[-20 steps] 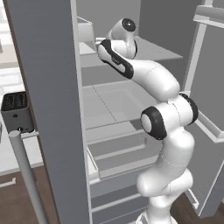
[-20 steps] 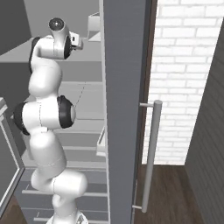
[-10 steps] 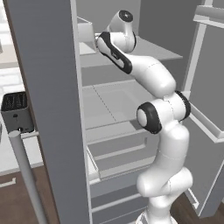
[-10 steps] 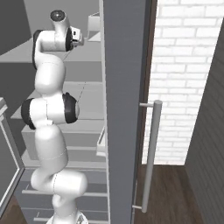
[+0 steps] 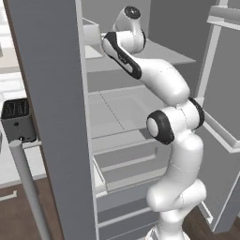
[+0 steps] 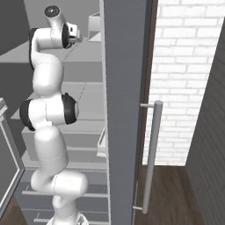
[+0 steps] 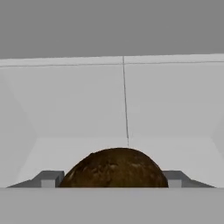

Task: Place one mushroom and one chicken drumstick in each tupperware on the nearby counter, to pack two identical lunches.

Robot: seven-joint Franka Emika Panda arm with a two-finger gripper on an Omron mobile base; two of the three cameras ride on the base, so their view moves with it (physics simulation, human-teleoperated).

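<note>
Up on the top shelf (image 5: 154, 58) of the open fridge, the white arm (image 5: 164, 84) is stretched high, its hand reaching in over the shelf. From the right base view a pale door bin peeks out just beside the wrist, against the edge of the grey fridge door (image 6: 125, 110).

And look at the hand view: a rounded brown lump (image 7: 114, 169) sits right between the two finger tips (image 7: 49, 178), low in the picture, with the pale shelf and grey back wall of the fridge (image 7: 127, 100) behind it. Whether that lump is a mushroom or the fat end of a drumstick, I cannot tell. The gripper (image 7: 112, 180) is spread wide, one tip on each side of the lump; whether the pads actually touch it, I cannot tell either.

Down below in the left base view, the lower shelves (image 5: 117, 112) and the drawers (image 5: 131, 164) run under the arm's elbow. Off to the left stands a dark toaster (image 5: 18, 119) on the counter (image 5: 11, 159), beyond the long door handle (image 5: 30, 192). On the right side, a white brick wall (image 6: 184, 79) sits past the door.
</note>
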